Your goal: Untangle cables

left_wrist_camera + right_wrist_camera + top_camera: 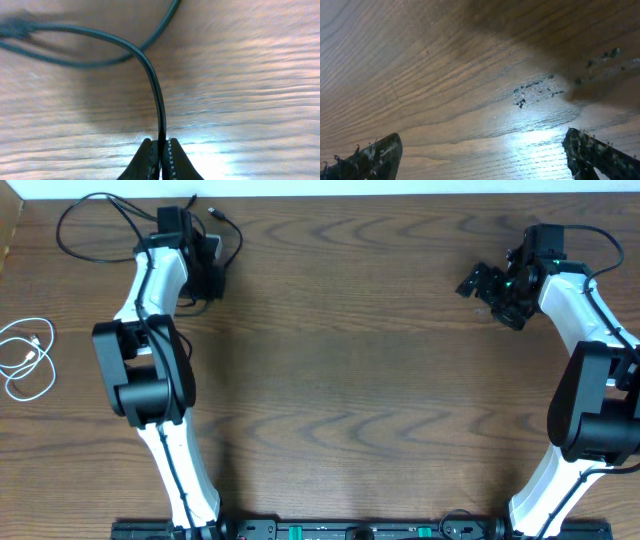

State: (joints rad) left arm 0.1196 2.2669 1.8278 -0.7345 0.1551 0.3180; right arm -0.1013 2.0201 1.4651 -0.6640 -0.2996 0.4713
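While the left gripper [161,152] pinched a black cable [145,65] tight, apparently to draw it loose, the right gripper [482,150] hung wide and empty above the table [470,60].

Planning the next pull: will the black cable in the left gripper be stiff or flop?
Probably floppy: the black cable bends in loose curves from the left gripper. Likely light, being so thin. Its crossed loops may drag along.
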